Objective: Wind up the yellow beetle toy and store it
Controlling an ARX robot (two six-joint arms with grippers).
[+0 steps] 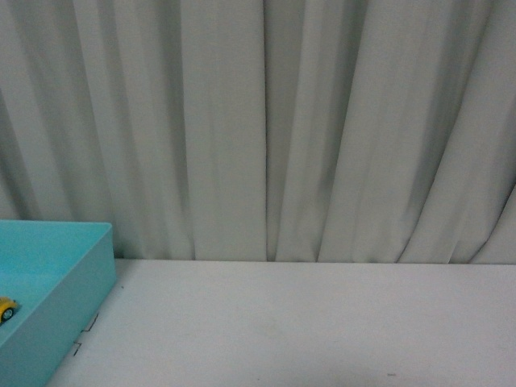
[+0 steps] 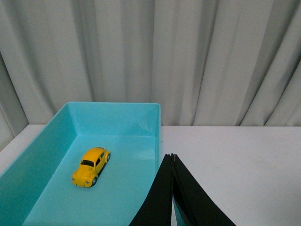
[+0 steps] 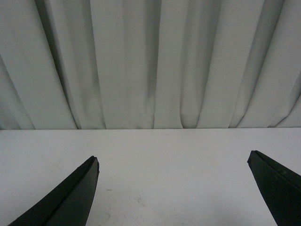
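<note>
The yellow beetle toy (image 2: 91, 166) rests on its wheels on the floor of a turquoise bin (image 2: 113, 107), free of any gripper. In the front view only its tip shows as the yellow beetle toy (image 1: 6, 307) at the left edge, inside the bin (image 1: 89, 278). My left gripper (image 2: 172, 157) is shut, its black fingers pressed together with nothing between them, over the bin's near wall beside the car. My right gripper (image 3: 173, 160) is open above bare white table, nothing between its fingers. Neither arm shows in the front view.
A white table (image 1: 306, 322) runs to a grey pleated curtain (image 1: 266, 121) at the back. The bin stands at the table's left side. Small dark marks (image 1: 85, 326) lie on the table by the bin's corner.
</note>
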